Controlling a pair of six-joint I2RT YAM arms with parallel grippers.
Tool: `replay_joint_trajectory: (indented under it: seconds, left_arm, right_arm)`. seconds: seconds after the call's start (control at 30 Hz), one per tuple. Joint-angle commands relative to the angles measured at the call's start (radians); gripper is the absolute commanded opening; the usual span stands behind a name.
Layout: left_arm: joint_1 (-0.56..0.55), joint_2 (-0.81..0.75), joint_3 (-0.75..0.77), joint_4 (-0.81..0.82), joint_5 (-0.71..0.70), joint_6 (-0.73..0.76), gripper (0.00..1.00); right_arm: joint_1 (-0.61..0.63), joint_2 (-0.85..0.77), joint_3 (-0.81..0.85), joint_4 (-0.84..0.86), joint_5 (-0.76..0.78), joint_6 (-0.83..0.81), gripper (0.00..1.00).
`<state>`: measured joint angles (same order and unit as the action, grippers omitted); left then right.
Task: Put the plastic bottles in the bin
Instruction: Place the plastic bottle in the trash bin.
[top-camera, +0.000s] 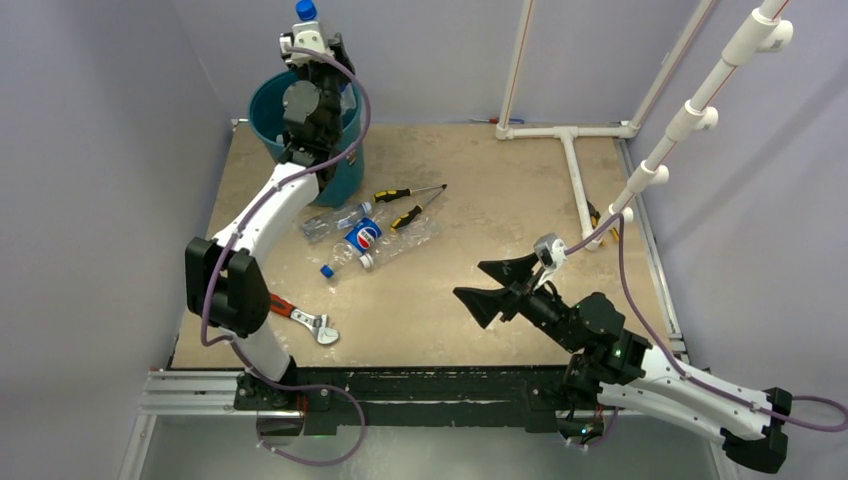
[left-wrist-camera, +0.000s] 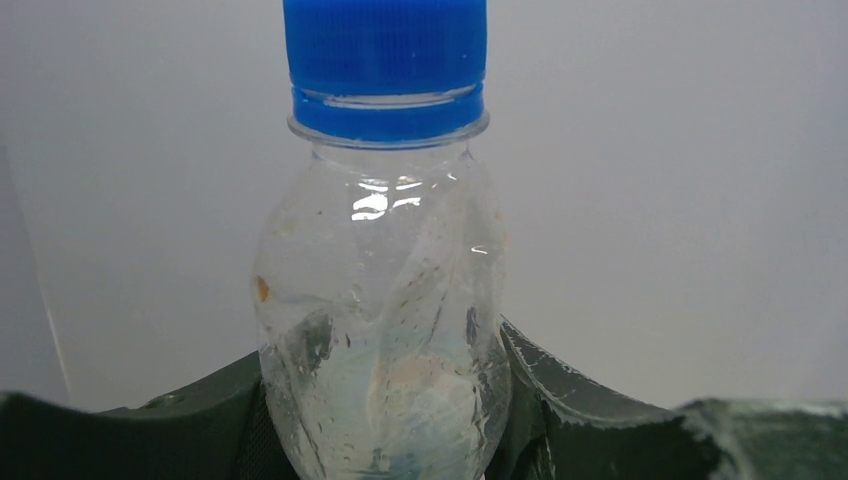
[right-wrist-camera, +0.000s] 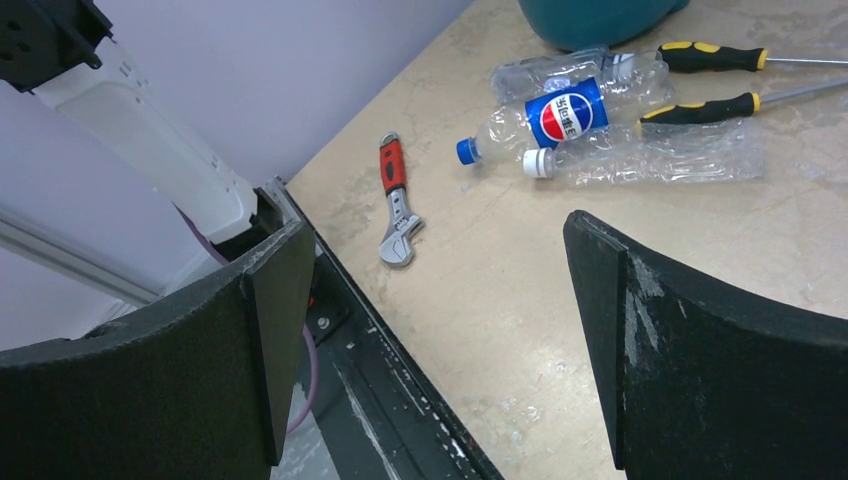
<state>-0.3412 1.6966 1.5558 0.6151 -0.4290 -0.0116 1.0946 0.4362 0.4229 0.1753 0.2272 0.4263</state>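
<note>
Bottles (top-camera: 355, 240) lie loose beside the screwdrivers (top-camera: 410, 195), just ahead of the near right gripper (top-camera: 472, 280), spread wide and empty and angled toward them as if for the next pick, while farther back the left gripper (left-wrist-camera: 385, 420) pinches one blue-capped bottle (left-wrist-camera: 380, 300) upright above the bin (top-camera: 265, 135), apparently ready to drop it

The left arm (top-camera: 262, 215) and the right arm (top-camera: 690, 385) are both wearing smooth white shells between bulky black joint housings. A purple cable (top-camera: 355, 100) is running along each of them, looping loose at the joints. The left tool (left-wrist-camera: 385, 400) is carrying a white block (top-camera: 303, 43) at its back, while the right tool (right-wrist-camera: 440, 330) is showing two broad, curved black fingers (right-wrist-camera: 690, 380) (their inner edges are looking scuffed and grey). A small silver camera (top-camera: 546, 248) is sitting on the right wrist.
</note>
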Motion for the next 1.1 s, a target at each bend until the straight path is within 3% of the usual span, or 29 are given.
replay_joint_trajectory:
  seconds: [0.0,0.23,0.3,0.4,0.47,0.57,0.77,0.97,1.07]
  left_arm:
    - [0.016,0.045,-0.035,0.037,-0.061,0.042,0.0]
    - [0.021,0.074,-0.083,0.026,-0.085,0.052,0.02]
    - [0.021,0.072,-0.09,0.015,-0.082,0.039,0.15]
    - [0.021,0.058,-0.113,0.004,-0.087,0.02,0.55]
    - [0.021,0.038,-0.128,0.004,-0.096,-0.009,0.74]
    - [0.021,0.005,-0.131,-0.007,-0.093,-0.029,0.89]
    - [0.021,-0.033,-0.017,-0.136,-0.069,-0.049,0.99]
    - [0.021,-0.124,-0.014,-0.147,-0.052,-0.101,0.99]
    - [0.021,-0.145,-0.009,-0.18,0.012,-0.114,0.93]
  right_arm:
    - [0.004,-0.031,0.003,-0.006,0.033,0.008,0.94]
    - [0.004,-0.036,0.004,-0.019,0.037,0.008,0.94]
    - [0.004,-0.034,0.007,-0.02,0.037,0.008,0.94]
    - [0.004,-0.033,0.012,-0.026,0.037,0.007,0.94]
    - [0.004,-0.033,0.016,-0.028,0.04,0.005,0.94]
    - [0.004,-0.032,0.019,-0.025,0.038,0.002,0.94]
    - [0.004,-0.022,0.031,-0.021,0.03,0.0,0.94]
    - [0.004,-0.021,0.03,-0.007,0.022,0.003,0.94]
    - [0.004,-0.016,0.03,-0.002,0.019,0.007,0.94]
